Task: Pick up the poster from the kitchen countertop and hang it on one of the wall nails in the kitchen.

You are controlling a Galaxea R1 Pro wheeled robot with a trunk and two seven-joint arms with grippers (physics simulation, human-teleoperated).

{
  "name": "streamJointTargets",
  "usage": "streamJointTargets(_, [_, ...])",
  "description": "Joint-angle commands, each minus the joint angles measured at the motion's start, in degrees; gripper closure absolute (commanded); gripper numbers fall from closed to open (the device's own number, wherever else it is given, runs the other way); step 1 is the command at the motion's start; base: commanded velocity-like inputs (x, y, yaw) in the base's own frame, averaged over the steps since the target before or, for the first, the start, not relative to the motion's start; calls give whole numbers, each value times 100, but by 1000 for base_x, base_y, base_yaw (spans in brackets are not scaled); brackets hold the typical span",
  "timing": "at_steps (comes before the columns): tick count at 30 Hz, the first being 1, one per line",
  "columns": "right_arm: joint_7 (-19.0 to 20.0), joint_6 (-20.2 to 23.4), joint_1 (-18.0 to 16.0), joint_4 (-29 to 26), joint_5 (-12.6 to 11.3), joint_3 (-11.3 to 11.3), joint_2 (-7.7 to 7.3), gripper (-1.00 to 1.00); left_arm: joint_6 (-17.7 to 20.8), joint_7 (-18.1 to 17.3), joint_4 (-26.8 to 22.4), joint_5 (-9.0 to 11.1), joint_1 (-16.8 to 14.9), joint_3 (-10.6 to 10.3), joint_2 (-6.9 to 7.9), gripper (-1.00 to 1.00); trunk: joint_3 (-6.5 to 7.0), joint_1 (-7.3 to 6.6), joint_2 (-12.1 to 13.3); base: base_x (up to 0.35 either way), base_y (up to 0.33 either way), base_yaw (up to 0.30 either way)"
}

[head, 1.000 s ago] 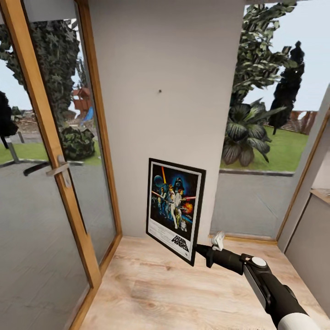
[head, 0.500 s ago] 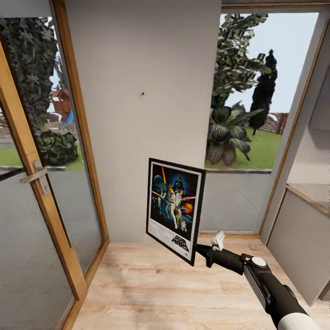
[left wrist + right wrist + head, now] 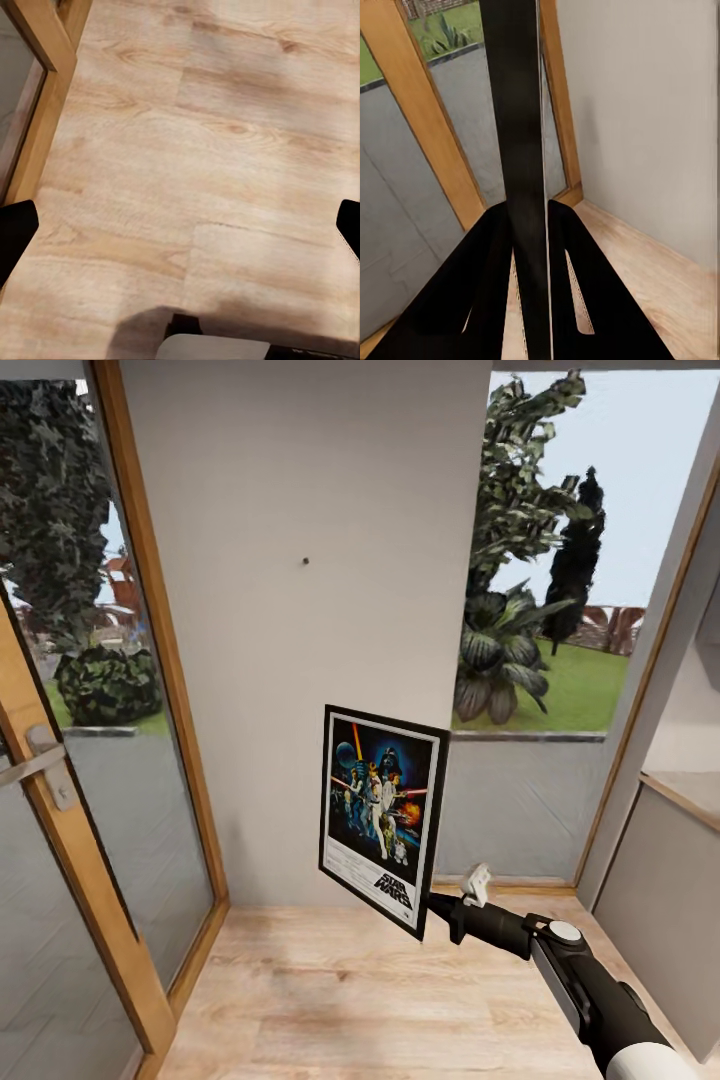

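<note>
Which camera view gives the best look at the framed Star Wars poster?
The head view: the black-framed, white-bordered Star Wars poster faces the camera whole, held at its lower corner by the right pincer. The right wrist view shows its dark edge between the fingers.

Pale wall (image 3: 300, 690), glazed wooden door (image 3: 70, 830), wood floor (image 3: 225, 150)

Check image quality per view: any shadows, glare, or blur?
Head view: even daylight, poster print sharp, nail a small dot, no glare. Left wrist view: soft dark shadow on the wood floor. Right wrist view: poster edge-on, a dark band between the right pincer fingers.
</note>
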Motion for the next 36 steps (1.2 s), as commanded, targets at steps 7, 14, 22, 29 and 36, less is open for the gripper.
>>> streamJointTargets(7, [20,51,-4,4,-72,18,-6,100,9,-36,-3,59,2,11,-1,-100,0,5,-2,335,0,0])
streamJointTargets(14, [20,51,-3,4,-72,18,-6,100,10,-36,-3,59,1,11,-1,-100,0,5,-2,336,0,0])
streamJointTargets(22, [28,51,-2,3,-72,18,-6,100,10,-36,-4,59,1,11,-1,-100,0,5,-2,336,0,0])
streamJointTargets(29, [29,54,-4,3,-75,18,-6,100,10,-36,-6,59,1,11,-1,-100,0,5,-2,336,0,0])
streamJointTargets(36, [51,58,-4,2,-79,18,-8,100,-11,-31,-2,59,1,22,-1,-100,0,5,-2,216,0,0])
